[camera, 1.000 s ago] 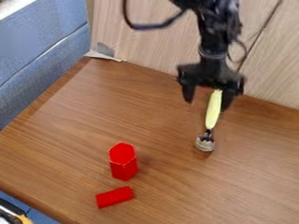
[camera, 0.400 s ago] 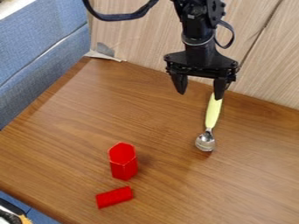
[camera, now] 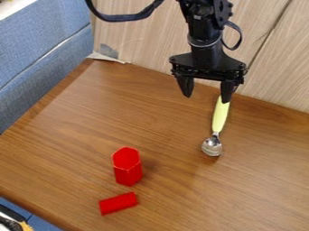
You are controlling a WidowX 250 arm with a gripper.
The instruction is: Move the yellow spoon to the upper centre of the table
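Wooden table (camera: 78, 135), its near edges cut off by the frame. Black gripper (camera: 204, 91) over the far part, arm cropped at top; jaws apart. Yellow spoon (camera: 220, 117) lies upper right of centre, bowl nearer the camera, handle's far end hidden behind one finger; contact unclear. Red hexagonal block (camera: 127, 167), upright, hides its own base; small red block (camera: 118, 203) nearby.
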